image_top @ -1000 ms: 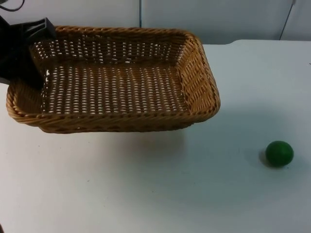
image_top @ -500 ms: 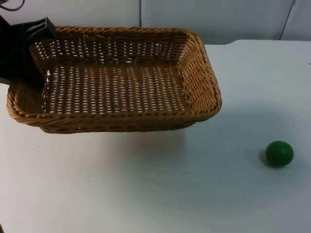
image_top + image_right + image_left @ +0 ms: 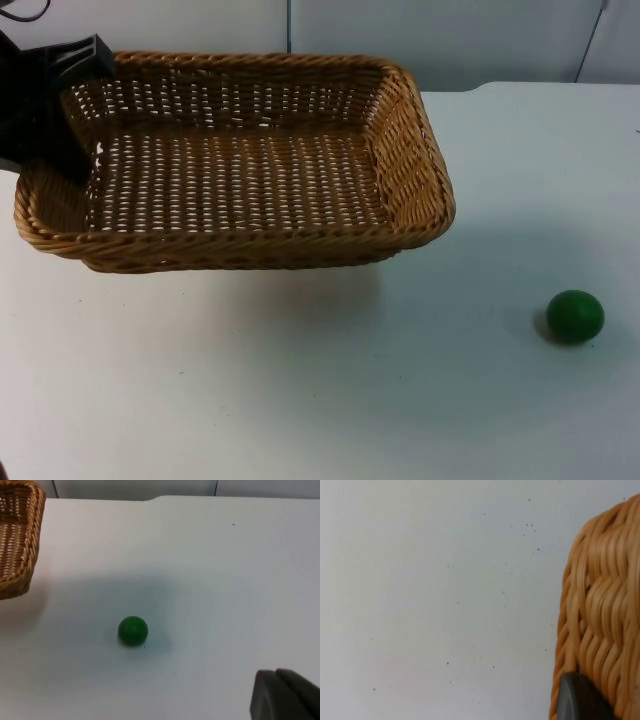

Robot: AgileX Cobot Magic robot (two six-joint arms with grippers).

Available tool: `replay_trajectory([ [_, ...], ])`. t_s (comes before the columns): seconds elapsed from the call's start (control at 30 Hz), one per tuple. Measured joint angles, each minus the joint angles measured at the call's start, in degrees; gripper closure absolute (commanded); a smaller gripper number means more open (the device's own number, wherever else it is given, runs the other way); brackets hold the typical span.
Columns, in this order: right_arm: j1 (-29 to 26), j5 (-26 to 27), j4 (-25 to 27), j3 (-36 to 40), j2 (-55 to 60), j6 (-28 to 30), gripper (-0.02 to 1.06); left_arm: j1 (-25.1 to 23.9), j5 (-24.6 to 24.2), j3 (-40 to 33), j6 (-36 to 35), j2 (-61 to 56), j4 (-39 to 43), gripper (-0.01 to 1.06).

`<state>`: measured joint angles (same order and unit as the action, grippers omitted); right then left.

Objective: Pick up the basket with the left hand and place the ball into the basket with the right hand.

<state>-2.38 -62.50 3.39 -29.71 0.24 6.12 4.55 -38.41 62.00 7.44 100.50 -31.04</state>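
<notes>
Top view: wicker basket [image 3: 235, 160] held off the table [image 3: 300, 400] at its left end, shadow beneath, interior without contents. Left gripper [image 3: 55, 110] clamped on the basket's left rim; left wrist view confirms, with a black fingertip [image 3: 577, 700] pressed against the weave [image 3: 600, 620]. Green ball [image 3: 575, 316] resting on the table, well apart from the basket, toward the right near side. Right wrist view: ball [image 3: 133, 630] ahead of the right gripper [image 3: 285, 695], not touching; its fingers are together. Judged progress: basket pickup done. Remaining: right arm to reach the ball, grasp it, carry it over the basket, release it inside.
</notes>
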Motion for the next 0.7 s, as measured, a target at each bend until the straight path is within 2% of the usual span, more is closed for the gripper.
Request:
replay_trajectory([
  [0.13, 0.00, 0.09, -0.20, 0.00, 0.66, 0.00, 1.05, 0.00, 0.00, 0.00, 0.00, 0.00, 0.00, 1.05],
  [0.33, 0.00, 1.32, -0.62, -0.22, 11.26, -0.12, 1.05, 0.00, 0.00, 0.00, 0.00, 0.00, 0.00, 1.05],
  [0.4, 0.00, 4.22, -0.70, -0.63, 16.53, -0.12, 1.05, 0.00, 0.05, 0.00, 0.00, 0.00, 0.00, 1.05],
  [0.47, 0.00, 9.61, -0.31, -0.76, 22.03, -0.12, 1.05, 0.00, 0.39, 0.00, 0.10, 0.00, 0.00, 1.05],
  [0.5, 0.00, 9.61, -0.31, -0.76, 22.03, -0.12, 1.05, 0.00, 0.39, 0.00, 0.10, 0.00, 0.00, 1.05],
  [0.6, 0.00, 16.39, -0.21, -0.88, 30.53, -0.12, 1.05, 0.00, 0.63, 0.00, 0.10, 0.00, 0.00, 1.05],
  [0.7, 0.00, 19.88, 0.37, -0.88, 38.85, -0.12, 1.04, 0.00, 0.63, 0.00, 0.10, 0.00, 0.00, 1.05],
])
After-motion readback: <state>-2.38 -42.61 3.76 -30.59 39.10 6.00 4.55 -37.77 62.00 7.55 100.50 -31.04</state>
